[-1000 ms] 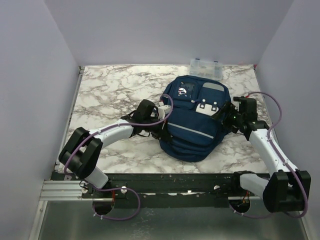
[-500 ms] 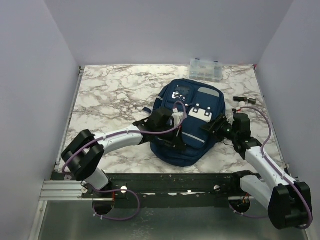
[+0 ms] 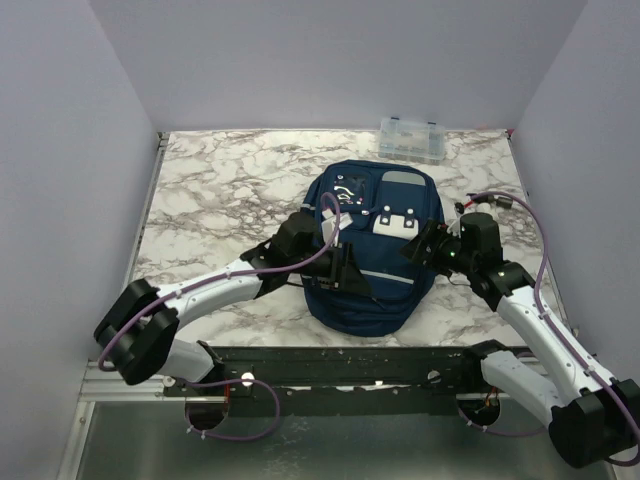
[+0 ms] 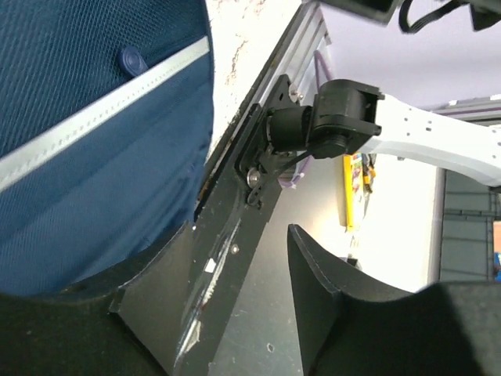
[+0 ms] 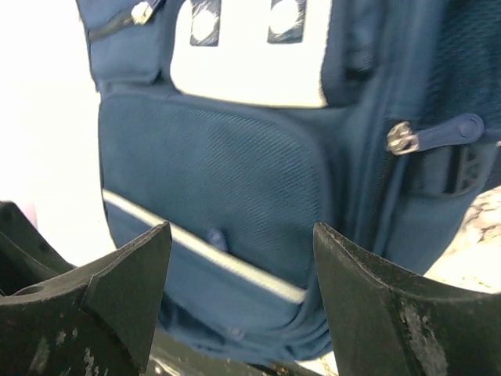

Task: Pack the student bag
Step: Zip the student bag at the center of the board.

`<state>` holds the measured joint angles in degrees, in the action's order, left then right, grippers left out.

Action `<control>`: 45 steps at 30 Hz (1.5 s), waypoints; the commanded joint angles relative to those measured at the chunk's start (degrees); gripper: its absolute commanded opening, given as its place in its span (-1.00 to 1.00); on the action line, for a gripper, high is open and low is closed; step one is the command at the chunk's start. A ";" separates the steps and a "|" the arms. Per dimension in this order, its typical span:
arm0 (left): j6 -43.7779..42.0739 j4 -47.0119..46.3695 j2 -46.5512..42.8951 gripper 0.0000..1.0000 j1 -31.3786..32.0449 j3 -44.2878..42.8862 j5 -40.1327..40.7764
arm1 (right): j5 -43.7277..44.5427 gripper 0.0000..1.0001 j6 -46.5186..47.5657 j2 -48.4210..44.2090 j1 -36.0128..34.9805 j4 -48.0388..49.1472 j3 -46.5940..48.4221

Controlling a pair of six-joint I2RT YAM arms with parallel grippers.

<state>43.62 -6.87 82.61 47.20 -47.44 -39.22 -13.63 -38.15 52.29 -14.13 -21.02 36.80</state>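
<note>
The white-and-grey marbled bench (image 3: 200,190) carries everything. Near its middle, slightly toward the near edge, lies the large navy blue fabric student bag (image 3: 385,290), front face up. Its grey stripe, white rectangular patch and small white logos all show.

The left tool (image 3: 347,270) is over the lower middle of the bag's front. Its wrist view shows the fingers spread with nothing between them, so it is released. The right tool (image 5: 241,235) faces the bag's right side. Its fingers also stand well apart, framing the front pocket without touching it, so it is released too.

A clear plastic compartment box (image 3: 410,138) rests at the far edge of the bench, well apart from the bag. A silver zip slider with a blue pull (image 5: 403,137) hangs on the bag's side seam.

As for progress, the visible pockets look closed and neither tool carries anything. What is already inside cannot be told. If the box is meant to go in, that step is not yet done.
</note>
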 commanded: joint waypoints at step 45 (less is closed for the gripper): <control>40.77 -7.08 -9.64 0.11 -14.86 25.06 9.12 | 49.48 -0.16 -6.13 22.98 -54.03 -17.52 11.87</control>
<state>81.17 -14.13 75.83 32.58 -24.64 -35.42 32.08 -44.75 77.65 -68.18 -42.92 49.43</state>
